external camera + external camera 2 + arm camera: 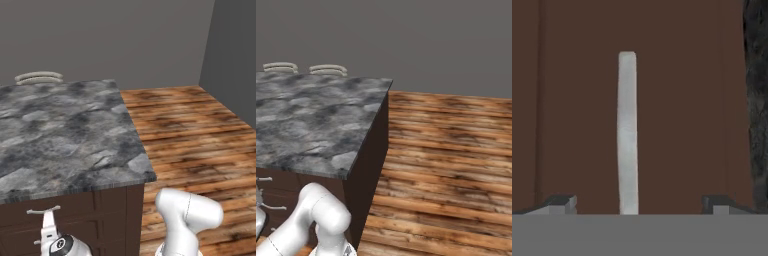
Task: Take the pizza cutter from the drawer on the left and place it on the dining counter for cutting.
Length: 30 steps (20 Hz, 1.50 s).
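While you look through the left base view, note the dining counter [65,135] with its marbled grey stone top over dark brown cabinets. Below the stone edge sits the drawer [47,207], shut, with its silver handle [42,211] running across the front. The white hand reaches up at the drawer front just below that handle. Wooden floor [200,130] lies to the right of the counter, and a pale curved chair back [39,77] shows beyond the counter's far edge.

Turning to the right base view, you see the same counter [316,125] from the other side, with two pale chair backs behind it and the white arm [316,215] bent at the lower left, in front of the dark cabinet side.

Through the hand view, you face the brown drawer front [677,110] at close range. Its silver handle [627,132] runs up the picture between the two fingertips, and the gripper [639,205] stands wide open around it, holding nothing. The pizza cutter cannot be seen, so you cannot tell what the closed drawer contains.
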Motion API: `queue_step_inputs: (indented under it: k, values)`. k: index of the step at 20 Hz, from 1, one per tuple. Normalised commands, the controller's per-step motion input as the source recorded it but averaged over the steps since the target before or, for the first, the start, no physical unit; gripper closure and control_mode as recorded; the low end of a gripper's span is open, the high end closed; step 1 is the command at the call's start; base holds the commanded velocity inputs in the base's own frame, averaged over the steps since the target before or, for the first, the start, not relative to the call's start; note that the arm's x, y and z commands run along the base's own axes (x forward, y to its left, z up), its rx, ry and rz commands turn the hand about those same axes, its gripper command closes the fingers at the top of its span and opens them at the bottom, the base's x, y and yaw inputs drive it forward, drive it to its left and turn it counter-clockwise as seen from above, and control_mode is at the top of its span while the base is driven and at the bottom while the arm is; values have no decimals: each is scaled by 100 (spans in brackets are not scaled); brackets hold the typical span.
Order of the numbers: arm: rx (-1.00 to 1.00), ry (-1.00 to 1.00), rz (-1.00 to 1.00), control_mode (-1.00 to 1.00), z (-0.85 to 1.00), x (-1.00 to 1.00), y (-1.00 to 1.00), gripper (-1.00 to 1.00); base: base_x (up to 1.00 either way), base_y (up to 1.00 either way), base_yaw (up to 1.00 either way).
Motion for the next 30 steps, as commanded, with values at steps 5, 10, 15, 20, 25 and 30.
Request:
queue_step_inputs:
  k: [5,10,15,20,25,30]
  values:
    - [0,0,0,-100,-26,33,13,-100,0,0,0]
    - [0,0,0,-100,-29,29,19,-100,0,0,0]
    - [0,0,0,-100,-38,17,11,-100,0,0,0]
    - [0,0,0,-100,-36,19,2,-100,0,0,0]
    - [0,-6,0,-100,-24,25,0,-100,0,0,0]
    - [0,-6,1,-100,-14,17,0,100,0,0,0]
